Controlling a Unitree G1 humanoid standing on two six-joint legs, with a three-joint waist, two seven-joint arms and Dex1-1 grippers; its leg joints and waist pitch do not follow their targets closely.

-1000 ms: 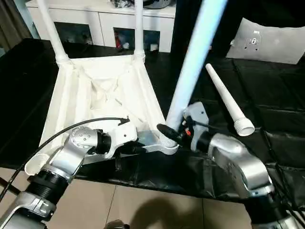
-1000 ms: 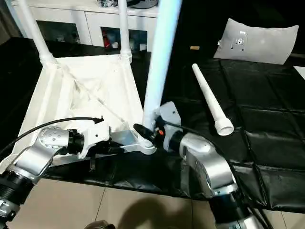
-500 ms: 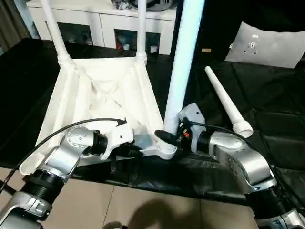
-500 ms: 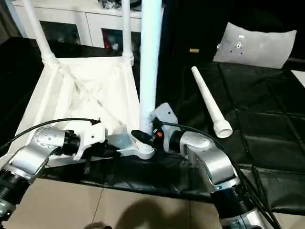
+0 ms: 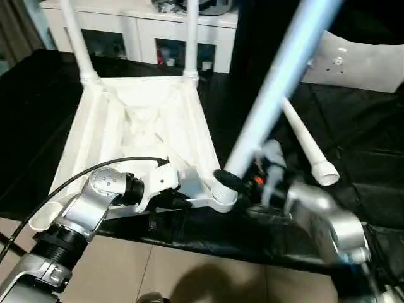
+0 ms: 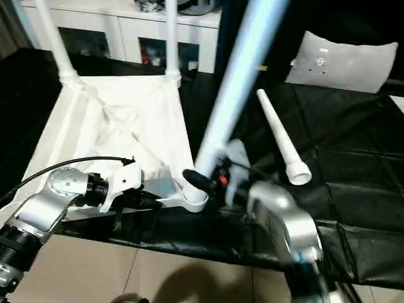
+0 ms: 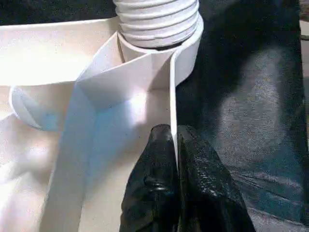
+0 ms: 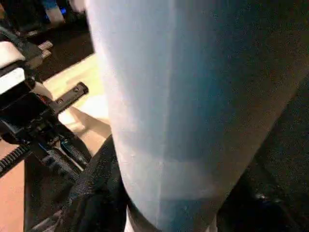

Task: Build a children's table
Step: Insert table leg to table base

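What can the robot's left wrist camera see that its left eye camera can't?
Left wrist view: the left gripper shut on the table top's thin edge wall, and screw ridges on the leg end in the corner socket. Left eye view: two upright legs, a loose leg on the black mat, and the right gripper holding the tilted leg. Both: table top, that leg, left gripper.

The two screwed-in legs (image 5: 79, 44) at the far corners ran off the top edge, as did the tilted leg (image 5: 278, 82) over the near socket. The right forearm (image 5: 322, 218) was motion-blurred. The cabinet's contents (image 5: 167, 53) behind were too small to identify.
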